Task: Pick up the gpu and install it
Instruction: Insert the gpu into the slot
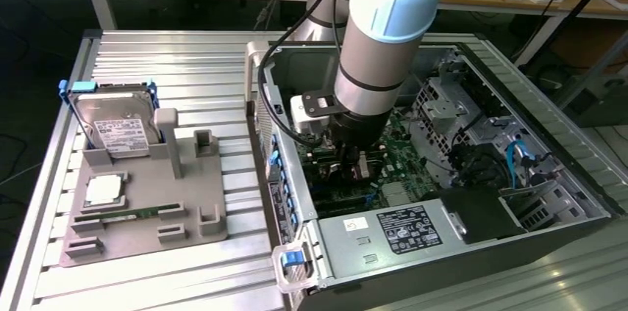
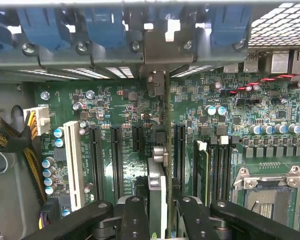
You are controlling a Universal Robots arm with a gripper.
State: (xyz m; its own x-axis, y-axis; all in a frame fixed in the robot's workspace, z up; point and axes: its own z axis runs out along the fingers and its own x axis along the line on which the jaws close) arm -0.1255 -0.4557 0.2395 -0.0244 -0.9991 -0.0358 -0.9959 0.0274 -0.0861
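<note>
Counter (image 1: 157,54) of ribbed metal carries an open computer case (image 1: 549,127) lying on its side toward the exterior view's right, and a grey holder (image 1: 147,208) toward that view's left. Arm (image 1: 383,31) reaches down into the case over the green motherboard (image 2: 125,107). Holder carries a silver hard drive (image 1: 116,129) in a blue frame standing at its far end, a square chip (image 1: 104,190) lying flat, and a narrow green memory stick (image 1: 132,214) nearer the camera. Gripper (image 2: 157,207) is inside the case, its black fingers (image 2: 132,217) narrowed onto the gpu (image 2: 158,165), which it holds edge-on and upright. In the wrist view the card stands over the board between the black expansion slots (image 2: 116,155), its far end up near the case's rear wall with the blue latches (image 2: 102,22).
</note>
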